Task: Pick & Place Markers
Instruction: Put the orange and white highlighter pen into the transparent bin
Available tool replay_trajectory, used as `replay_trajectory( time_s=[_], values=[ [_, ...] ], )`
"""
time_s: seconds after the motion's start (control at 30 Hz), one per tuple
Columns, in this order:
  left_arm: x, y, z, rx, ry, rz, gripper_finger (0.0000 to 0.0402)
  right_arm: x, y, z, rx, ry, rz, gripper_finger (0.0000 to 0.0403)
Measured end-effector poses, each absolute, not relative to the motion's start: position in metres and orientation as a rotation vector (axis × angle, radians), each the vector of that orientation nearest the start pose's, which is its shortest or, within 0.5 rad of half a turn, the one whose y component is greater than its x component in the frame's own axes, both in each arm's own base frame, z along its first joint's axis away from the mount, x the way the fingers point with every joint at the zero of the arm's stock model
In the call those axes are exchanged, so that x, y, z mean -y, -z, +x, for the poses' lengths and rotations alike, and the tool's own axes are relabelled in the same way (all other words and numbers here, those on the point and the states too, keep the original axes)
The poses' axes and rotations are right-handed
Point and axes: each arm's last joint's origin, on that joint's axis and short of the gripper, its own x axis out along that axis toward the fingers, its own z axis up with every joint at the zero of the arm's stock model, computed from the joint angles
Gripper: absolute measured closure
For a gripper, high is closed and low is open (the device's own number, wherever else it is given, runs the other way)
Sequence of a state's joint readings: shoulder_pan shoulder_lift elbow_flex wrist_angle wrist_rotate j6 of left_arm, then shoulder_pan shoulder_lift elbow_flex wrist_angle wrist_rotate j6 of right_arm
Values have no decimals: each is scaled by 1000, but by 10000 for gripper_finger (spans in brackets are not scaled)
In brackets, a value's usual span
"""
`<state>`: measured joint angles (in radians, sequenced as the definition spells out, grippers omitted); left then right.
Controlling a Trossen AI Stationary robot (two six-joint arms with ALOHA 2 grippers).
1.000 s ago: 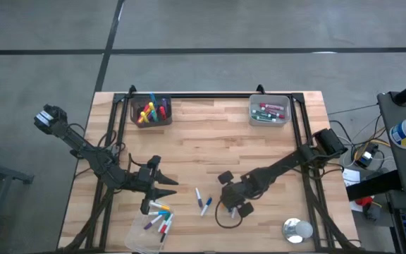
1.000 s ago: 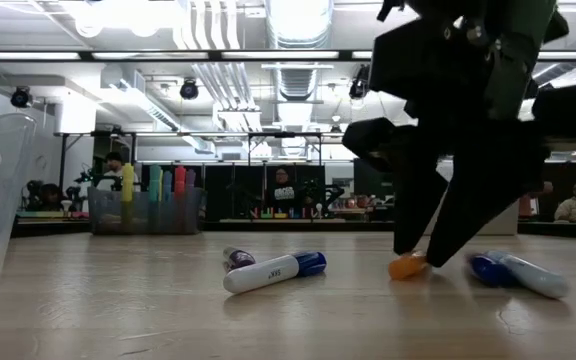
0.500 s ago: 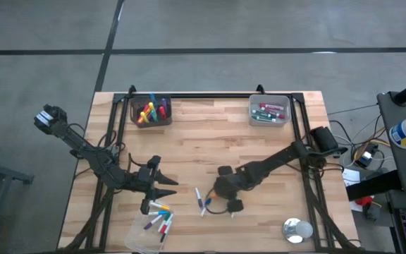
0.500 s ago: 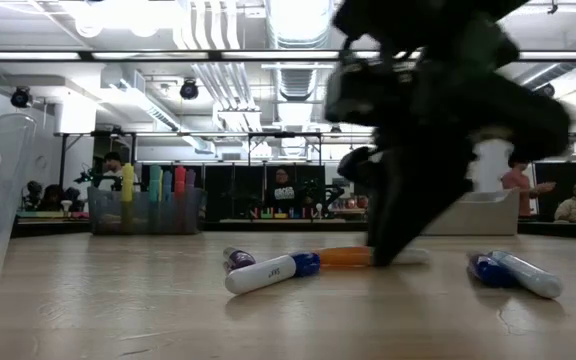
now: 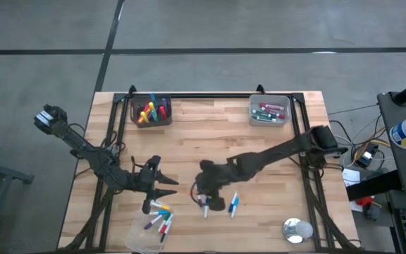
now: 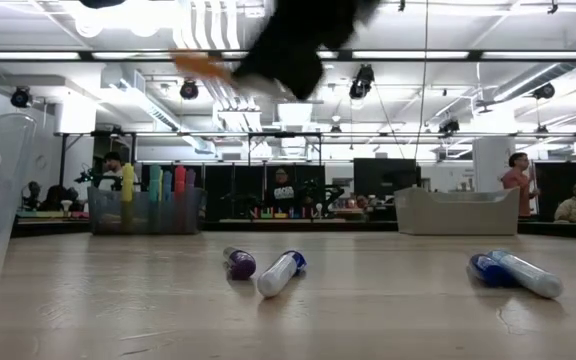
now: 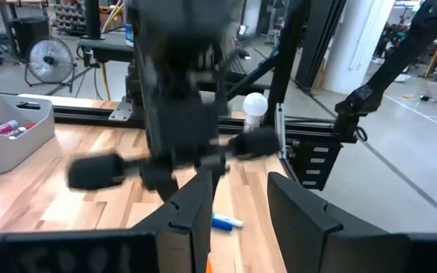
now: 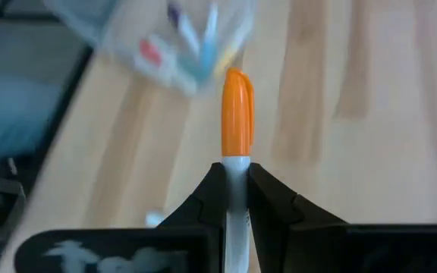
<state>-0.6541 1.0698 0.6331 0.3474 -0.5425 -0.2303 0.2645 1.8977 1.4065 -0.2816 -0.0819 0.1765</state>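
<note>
My right gripper [image 5: 203, 186] hangs above the table's middle, shut on an orange-capped, white-barrelled marker [image 8: 237, 114]. In the low view its cap [image 6: 200, 65] shows high above the wood. Loose markers lie below: a purple-capped one [image 6: 238, 263], a white one with a blue cap [image 6: 280, 272] and a blue-and-white pair [image 6: 513, 272]. My left gripper [image 5: 165, 188] waits open, level, at the near left, just beyond a clear container [image 5: 149, 229] that holds several markers. My right gripper pinches the marker's white barrel [image 8: 236, 171] between its two fingers [image 8: 212, 193], just behind the orange cap. The marker lies along the fingers, its cap sticking out past their tips. The fingers slant down toward the table's left. The marker is lifted clear of the table.
A bin of upright markers [image 5: 151, 111] stands at the far left and a grey bin of markers [image 5: 269, 111] at the far right. A silver disc [image 5: 297, 229] lies near the front right corner. Black frame rails [image 5: 307, 162] run along the table's sides.
My right gripper has shut on the orange-capped marker, dragged it along the wood toward the table's left, then risen with it, rolling as it went. The marker now hangs well clear of the table. The white blue-capped marker on the table has turned about.
</note>
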Motion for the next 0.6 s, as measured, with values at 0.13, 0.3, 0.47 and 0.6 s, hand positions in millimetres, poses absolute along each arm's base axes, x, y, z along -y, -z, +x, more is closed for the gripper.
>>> replay_trajectory(
  time_s=[0.13, 0.3, 0.47, 0.6],
  values=[
    [129, -278, 194, -85, 94, -166, 280, -114, -257, 412, -713, -275, 82, 374],
    [129, -275, 194, -108, 89, -149, 280, -114, -282, 418, -631, -297, 35, 374],
    [129, -274, 194, -115, 88, -149, 280, -107, -299, 423, -599, -279, 44, 374],
    [129, -274, 194, -114, 84, -150, 280, -101, -305, 425, -584, -270, 51, 374]
  ],
)
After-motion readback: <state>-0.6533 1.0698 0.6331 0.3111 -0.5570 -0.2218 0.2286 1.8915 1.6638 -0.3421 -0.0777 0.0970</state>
